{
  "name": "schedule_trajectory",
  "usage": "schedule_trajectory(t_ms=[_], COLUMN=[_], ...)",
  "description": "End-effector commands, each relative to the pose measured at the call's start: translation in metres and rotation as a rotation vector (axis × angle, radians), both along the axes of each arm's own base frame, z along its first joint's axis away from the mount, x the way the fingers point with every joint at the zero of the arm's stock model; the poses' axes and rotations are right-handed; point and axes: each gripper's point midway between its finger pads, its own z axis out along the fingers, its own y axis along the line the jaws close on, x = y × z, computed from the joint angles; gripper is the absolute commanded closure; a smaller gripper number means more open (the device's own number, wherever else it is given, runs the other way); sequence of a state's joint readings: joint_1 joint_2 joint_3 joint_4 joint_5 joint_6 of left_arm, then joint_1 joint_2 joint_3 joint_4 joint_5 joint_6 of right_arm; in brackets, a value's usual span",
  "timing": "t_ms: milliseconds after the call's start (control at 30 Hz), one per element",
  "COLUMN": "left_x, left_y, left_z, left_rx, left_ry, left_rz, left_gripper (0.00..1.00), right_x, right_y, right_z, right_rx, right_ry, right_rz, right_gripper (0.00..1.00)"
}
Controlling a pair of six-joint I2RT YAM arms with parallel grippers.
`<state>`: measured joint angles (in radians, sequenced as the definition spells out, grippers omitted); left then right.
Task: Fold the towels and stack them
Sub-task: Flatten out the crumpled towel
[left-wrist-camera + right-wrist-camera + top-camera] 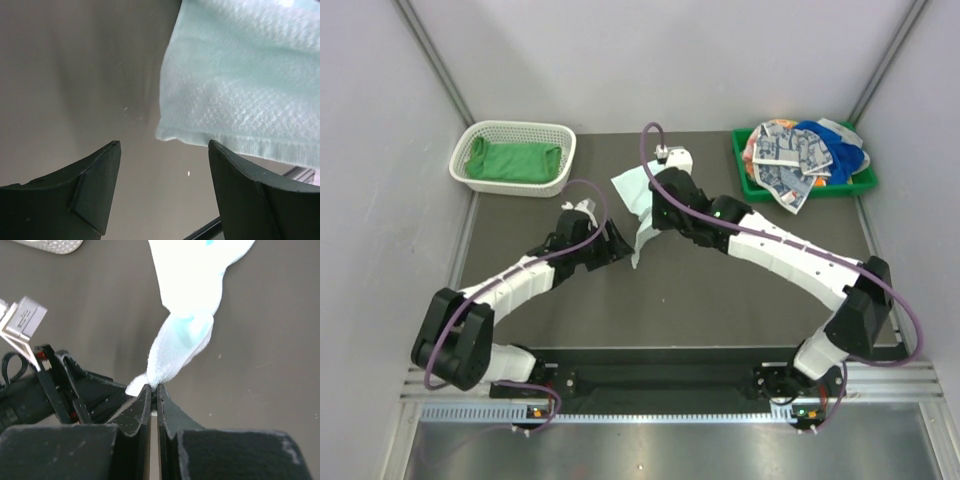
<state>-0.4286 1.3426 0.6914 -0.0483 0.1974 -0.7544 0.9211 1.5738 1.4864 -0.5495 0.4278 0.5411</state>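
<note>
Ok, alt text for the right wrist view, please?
The right hand is shut on a bunched end of the pale mint towel, over the dark table. Part of the left arm shows at left, a white basket edge top left.

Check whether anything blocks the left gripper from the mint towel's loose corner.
Nothing visible does. The left gripper is open, and only bare table shows between its fingertips and the pale mint towel corner just ahead. The right gripper is shut on another part of that towel.
</note>
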Motion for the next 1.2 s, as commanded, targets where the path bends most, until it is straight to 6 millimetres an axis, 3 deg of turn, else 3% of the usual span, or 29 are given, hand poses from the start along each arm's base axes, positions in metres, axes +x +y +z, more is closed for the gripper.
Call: schedule_trajectory(t_ms=[0, 167, 400, 1000, 1167], left_x=[0.017, 0.020, 0.014, -0.017, 0.007], left_y=[-0.018, -0.022, -0.037, -0.058, -0.037], left_z=[0.019, 0.001, -0.003, -0.027, -0.042], left_rx=[-0.098, -0.110, -0.214, -0.063, 0.100], left_ry=[-0.087, -0.054, -0.016, -0.067, -0.084], left_rz=[-0.035, -0.031, -0.055, -0.177, -0.046], left_gripper=[0.26, 0.26, 0.31, 0.41, 0.41], right_x=[0.015, 0.021, 0.017, 0.023, 0.022], right_y=[-0.002, -0.003, -0.010, -0.009, -0.008], right_z=[0.018, 0.019, 0.004, -0.003, -0.003], right_rx=[-0.022, -0.043, -0.054, -0.065, -0.062], right_ry=[-0.018, -0.013, 0.008, 0.016, 0.016], right_rz=[0.018, 0.021, 0.006, 0.000, 0.003], right_gripper=[1.00, 1.00, 1.00, 1.00, 1.00])
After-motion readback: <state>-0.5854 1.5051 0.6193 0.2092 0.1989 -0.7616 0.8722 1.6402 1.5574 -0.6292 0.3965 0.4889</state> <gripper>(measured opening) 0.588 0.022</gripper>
